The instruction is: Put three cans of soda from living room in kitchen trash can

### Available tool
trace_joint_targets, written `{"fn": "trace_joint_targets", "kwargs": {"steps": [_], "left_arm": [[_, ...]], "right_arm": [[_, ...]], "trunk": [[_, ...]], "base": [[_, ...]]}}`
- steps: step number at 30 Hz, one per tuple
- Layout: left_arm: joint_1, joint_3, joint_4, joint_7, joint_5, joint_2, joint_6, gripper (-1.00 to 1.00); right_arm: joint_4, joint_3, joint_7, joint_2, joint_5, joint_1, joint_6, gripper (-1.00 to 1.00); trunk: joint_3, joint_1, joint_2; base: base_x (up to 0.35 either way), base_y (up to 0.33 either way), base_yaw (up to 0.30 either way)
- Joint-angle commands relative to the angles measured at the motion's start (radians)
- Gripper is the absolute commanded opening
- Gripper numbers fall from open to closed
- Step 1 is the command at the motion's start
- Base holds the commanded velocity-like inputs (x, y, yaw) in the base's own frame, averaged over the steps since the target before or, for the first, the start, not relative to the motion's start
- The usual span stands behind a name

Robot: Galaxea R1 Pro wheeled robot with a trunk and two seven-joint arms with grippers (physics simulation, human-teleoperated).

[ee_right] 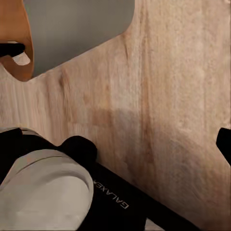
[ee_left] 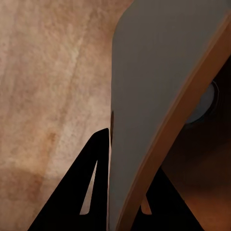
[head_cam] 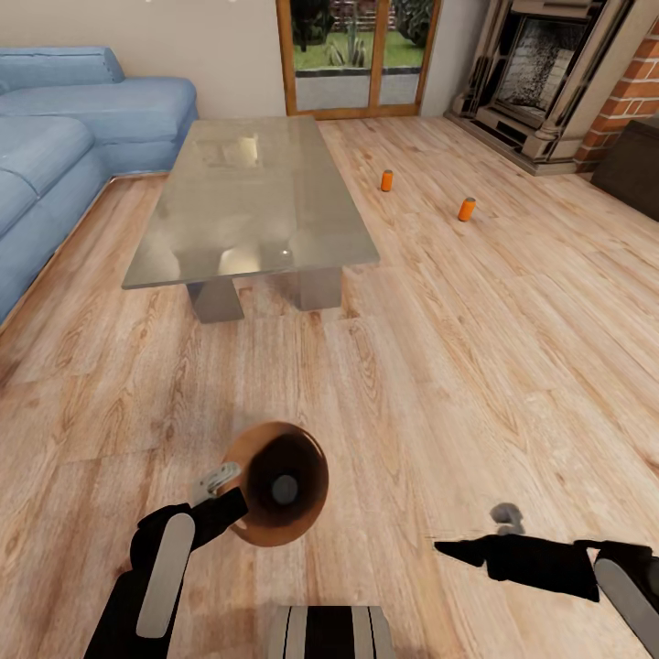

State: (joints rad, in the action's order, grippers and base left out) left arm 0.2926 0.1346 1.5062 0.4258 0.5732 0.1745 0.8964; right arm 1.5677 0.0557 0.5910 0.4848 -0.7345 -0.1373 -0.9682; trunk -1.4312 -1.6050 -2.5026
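Ahead on the plank floor: two cans of soda stand upright, one (head_cam: 386, 180) just off the long side of the low grey table (head_cam: 247, 197), the other (head_cam: 467, 209) further right toward the brick fireplace (head_cam: 549, 73)
Count of cans: two bright orange ones on the floor; what looks like a grey can top shows deep inside the bin, which I judge to be the third already collected
Trash can: the coppery tash can (head_cam: 275, 483) is held up off the floor at the robot's left front, tipped so its dark mouth faces the head camera
Left gripper (ee_left: 113, 192): clamped on the bin's rim, one dark finger on the outside of the wall and one inside, as the left wrist view shows
Right gripper (head_cam: 448, 547): low over the floor at the robot's right front, carrying nothing; from these views I cannot tell how wide its fingers stand
Key relation: both loose cans lie forward and to the right, well apart from either gripper; their long axes are vertical, so a sideways grasp round the body suits
Nearer arm: the right one, free and on the cans' side; the nearer of the two cans looks to be the one by the fireplace
Step in hand: a drive forward is needed first, since neither can is within reach
Others: blue sofa (head_cam: 64, 119) left of the table, one glazed door (head_cam: 357, 50) beyond
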Motion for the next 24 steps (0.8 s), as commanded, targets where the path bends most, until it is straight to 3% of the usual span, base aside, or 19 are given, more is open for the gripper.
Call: {"fn": "trace_joint_targets", "kwargs": {"steps": [1,4,5,7,11,14,17,24], "left_arm": [[0.0,-0.001,0.0,0.004,0.012,0.0,-0.004,-1.0],[0.0,-0.012,0.0,0.003,0.012,0.0,-0.004,-1.0],[0.0,-0.016,0.0,0.003,0.011,0.0,-0.004,-1.0],[0.0,-0.03,0.0,0.003,0.011,0.0,-0.004,-1.0],[0.0,-0.043,0.0,0.002,0.012,0.0,-0.004,-1.0],[0.0,-0.064,0.0,0.002,0.013,0.0,-0.003,-1.0],[0.0,-0.093,0.0,0.002,0.013,0.0,-0.003,-1.0],[0.0,-0.13,0.0,0.001,0.013,0.0,-0.004,-1.0]], "right_arm": [[-0.026,-0.036,0.048,0.04,-0.009,0.022,0.004,1.0],[-0.109,-0.106,0.101,0.102,-0.005,0.048,0.04,1.0],[-0.126,-0.114,0.105,0.109,0.001,0.05,0.049,1.0],[-0.184,-0.137,0.114,0.126,0.061,0.056,0.081,1.0],[-0.221,-0.157,0.119,0.126,0.214,0.06,0.129,1.0],[-0.23,-0.191,0.124,0.125,0.271,0.061,0.149,1.0],[-0.243,-0.222,0.116,0.123,0.293,0.061,0.16,1.0],[-0.259,-0.238,0.095,0.123,0.302,0.061,0.165,1.0]], "trunk": [[0.0,0.0,0.0],[0.0,0.0,0.0],[0.0,0.0,0.0],[0.0,0.0,0.0],[0.0,0.0,0.0],[0.0,0.0,0.0],[0.0,0.0,0.0],[0.0,0.0,0.0]], "base": [[0.0,0.0,0.0],[0.0,0.0,0.0],[0.0,0.0,0.0],[0.0,0.0,0.0],[0.0,0.0,0.0],[0.0,0.0,0.0],[0.0,0.0,0.0],[0.0,0.0,0.0]]}}
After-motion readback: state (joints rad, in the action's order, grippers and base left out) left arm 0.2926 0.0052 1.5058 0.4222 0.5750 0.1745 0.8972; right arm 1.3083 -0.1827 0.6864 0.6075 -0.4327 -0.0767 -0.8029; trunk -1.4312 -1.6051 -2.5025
